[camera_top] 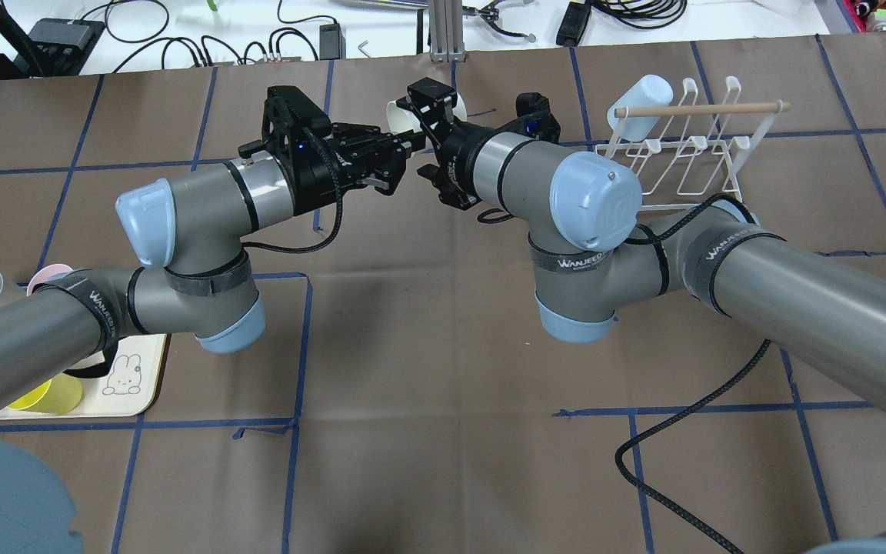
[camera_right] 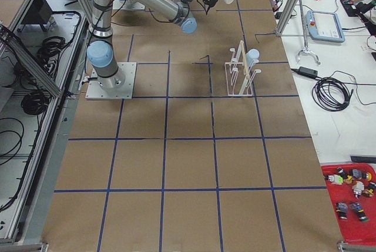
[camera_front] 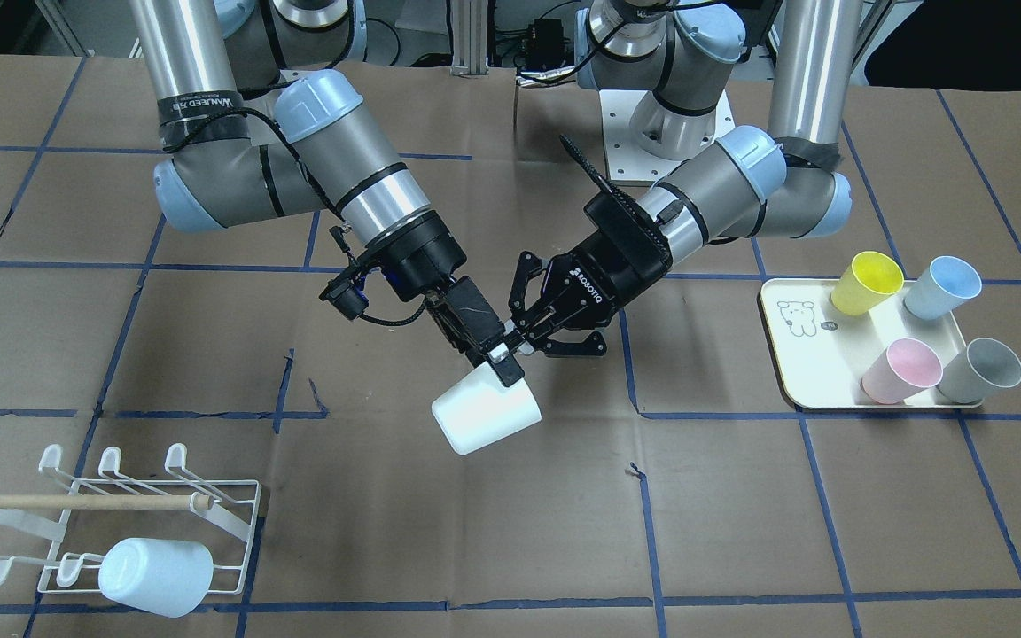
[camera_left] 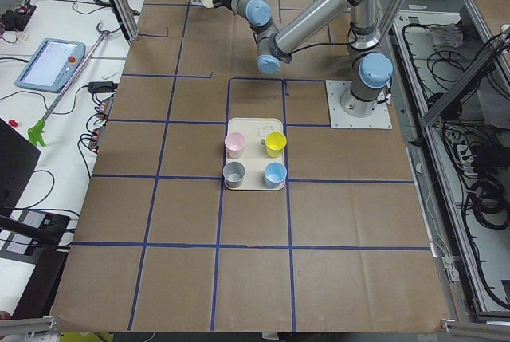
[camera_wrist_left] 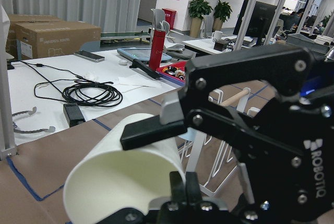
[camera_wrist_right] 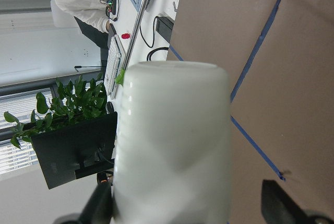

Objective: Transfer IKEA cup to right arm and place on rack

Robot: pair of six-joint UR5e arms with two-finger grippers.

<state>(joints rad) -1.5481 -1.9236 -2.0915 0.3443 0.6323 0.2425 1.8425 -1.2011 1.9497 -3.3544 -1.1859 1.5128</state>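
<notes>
Cup (camera_front: 486,415) in right claw (camera_front: 503,359) | brown table (camera_front: 741,532), blue tape (camera_front: 650,532) | desk (camera_wrist_left: 52,83) beyond

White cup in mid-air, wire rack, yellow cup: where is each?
white cup (camera_front: 484,416), exterior front-facing view, on its side wall.
rack (camera_front: 76,501), exterior front-facing view, on its wooden dowel.
yellow cup (camera_front: 852,297), exterior front-facing view, on its side wall.
</notes>
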